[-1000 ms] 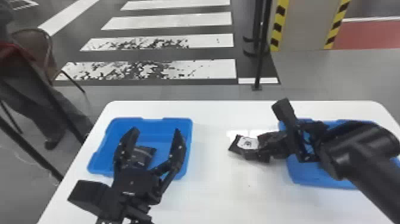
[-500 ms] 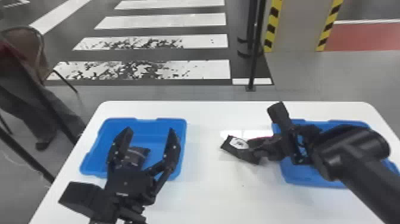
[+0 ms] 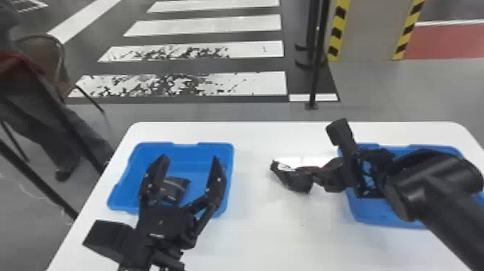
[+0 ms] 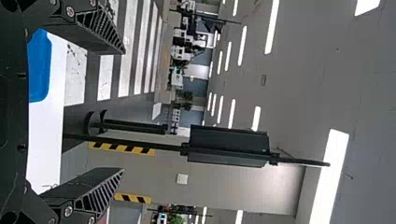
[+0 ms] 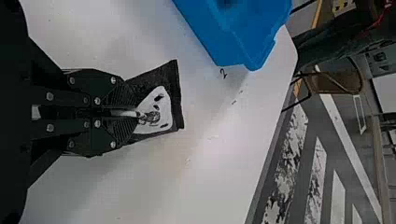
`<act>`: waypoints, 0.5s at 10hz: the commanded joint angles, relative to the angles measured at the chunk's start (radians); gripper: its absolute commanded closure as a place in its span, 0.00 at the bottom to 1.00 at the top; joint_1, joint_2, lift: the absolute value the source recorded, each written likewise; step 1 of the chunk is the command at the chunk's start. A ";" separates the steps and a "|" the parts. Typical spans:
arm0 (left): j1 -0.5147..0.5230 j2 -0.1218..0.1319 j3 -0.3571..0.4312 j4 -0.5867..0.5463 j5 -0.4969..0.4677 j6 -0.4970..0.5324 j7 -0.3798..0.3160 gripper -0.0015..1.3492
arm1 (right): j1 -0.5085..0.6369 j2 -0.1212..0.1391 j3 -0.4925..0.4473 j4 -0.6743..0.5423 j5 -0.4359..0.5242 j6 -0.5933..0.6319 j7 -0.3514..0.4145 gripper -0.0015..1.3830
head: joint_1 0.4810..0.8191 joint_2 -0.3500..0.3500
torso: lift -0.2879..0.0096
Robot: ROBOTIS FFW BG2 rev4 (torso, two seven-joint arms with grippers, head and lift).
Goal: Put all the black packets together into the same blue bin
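Right now, the black right gripper (image 3: 317, 176) pinches a flat, white-patched black packet (image 5: 169, 74) above the white table (image 3: 266, 234), between the rectangular blue left bin (image 3: 124, 187) and right bin (image 3: 363, 212); the black left gripper (image 3: 190, 158) gapes above the former, where another black packet (image 3: 174, 189) lies.

So the table (image 3: 263, 234) has a left-hand bin (image 3: 122, 189) on it with one packet (image 3: 176, 187) inside, a right-hand bin (image 3: 371, 212), and another packet (image 3: 295, 180) over its middle. Crosswalk (image 3: 248, 83) and post (image 3: 315, 72) are behind it.
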 commanded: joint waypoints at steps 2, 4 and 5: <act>0.003 -0.001 0.005 0.000 0.000 -0.006 0.000 0.11 | 0.056 -0.007 -0.099 -0.138 0.009 -0.023 0.000 0.79 | 0.63 0.70 | 0.60; 0.010 -0.002 0.011 0.000 0.000 -0.013 0.000 0.11 | 0.205 -0.013 -0.313 -0.408 0.134 0.053 0.000 0.79 | 0.63 0.70 | 0.60; 0.015 -0.005 0.019 0.000 0.000 -0.018 0.000 0.11 | 0.301 -0.019 -0.425 -0.538 0.192 0.105 0.000 0.79 | 0.63 0.67 | 0.60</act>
